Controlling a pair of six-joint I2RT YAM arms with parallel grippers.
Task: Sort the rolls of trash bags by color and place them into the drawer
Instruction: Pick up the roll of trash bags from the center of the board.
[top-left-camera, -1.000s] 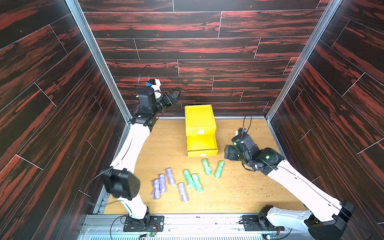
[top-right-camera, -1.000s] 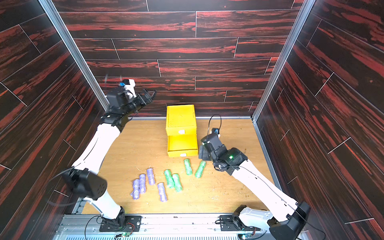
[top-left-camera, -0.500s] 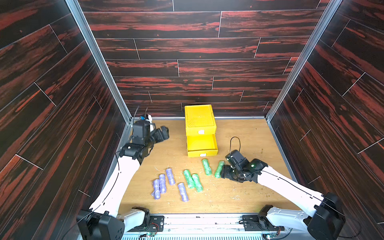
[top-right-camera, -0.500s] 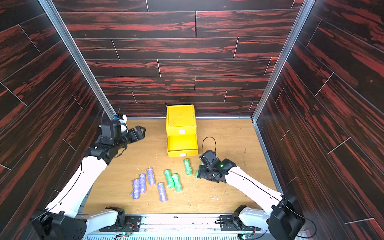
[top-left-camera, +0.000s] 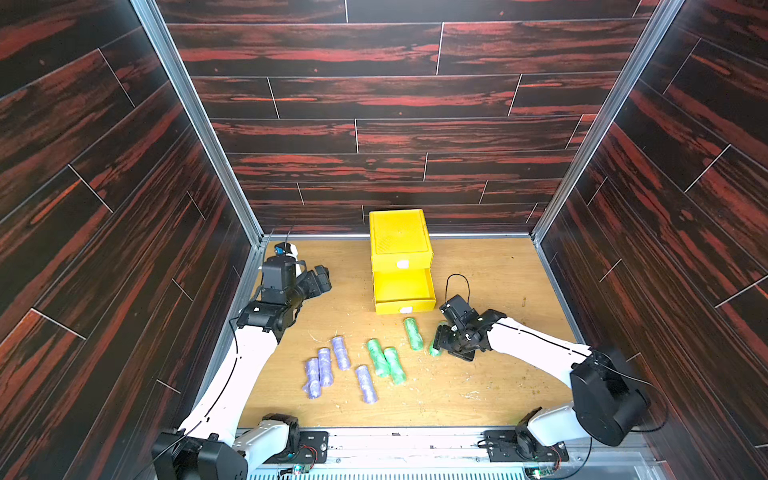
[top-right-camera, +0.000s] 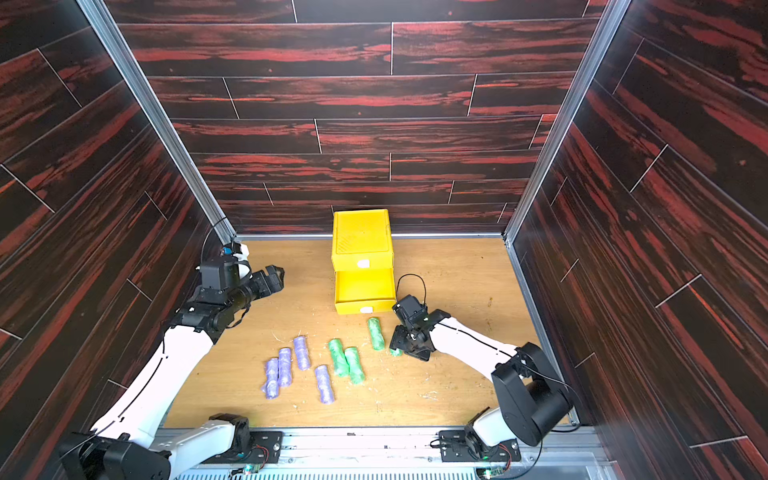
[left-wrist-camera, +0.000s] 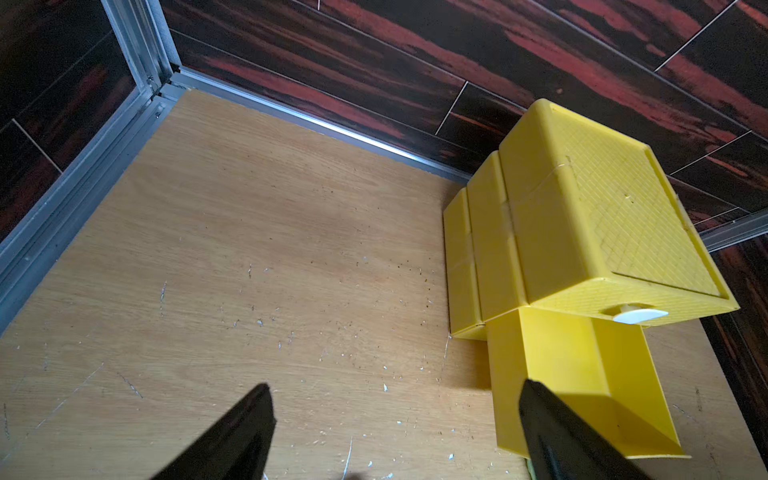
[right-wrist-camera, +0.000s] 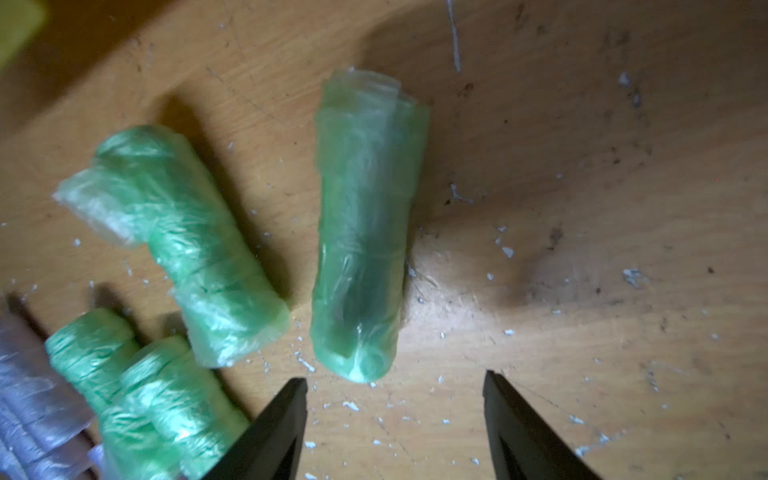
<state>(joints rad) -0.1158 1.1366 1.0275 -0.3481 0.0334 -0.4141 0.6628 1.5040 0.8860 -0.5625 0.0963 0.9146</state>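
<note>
The wooden surface (top-left-camera: 498, 274) is the floor of a booth with dark, red-streaked walls (top-left-camera: 395, 104). In both top views, take the far wall as 12 o'clock. The white left arm (top-left-camera: 232, 374) reaches in from the 7 o'clock corner and the white right arm (top-left-camera: 536, 349) from the 5 o'clock corner.

The yellow drawer cabinet (top-left-camera: 399, 241) (top-right-camera: 361, 239) stands at 12 o'clock with its back near the far wall. Its top drawer is shut, and the open drawer (top-left-camera: 404, 289) (left-wrist-camera: 582, 374) just under it is pulled out toward 6 o'clock.

The left end effector (top-left-camera: 322, 277) (left-wrist-camera: 395, 384) hangs at 9 o'clock of the cabinet, well apart from it. Its jaws are spread wide over bare wood.

The right end effector (top-left-camera: 441, 343) (right-wrist-camera: 395, 376) sits low at 5 o'clock of the open drawer, partly covering a green roll (top-left-camera: 434, 352) (right-wrist-camera: 361, 232). In the right wrist view its jaws are apart. The roll lies on the wood just ahead of the fingertips (right-wrist-camera: 291, 399) and is not clamped.

A second green roll (top-left-camera: 413, 333) lies at 9 o'clock of that end effector. A touching green pair (top-left-camera: 376, 357) lies at 6 o'clock of the cabinet.

The purple rolls (top-left-camera: 325, 367) lie at 7 o'clock of the cabinet. Three are side by side and a fourth purple roll (top-left-camera: 365, 384) is nearer the front edge.
</note>
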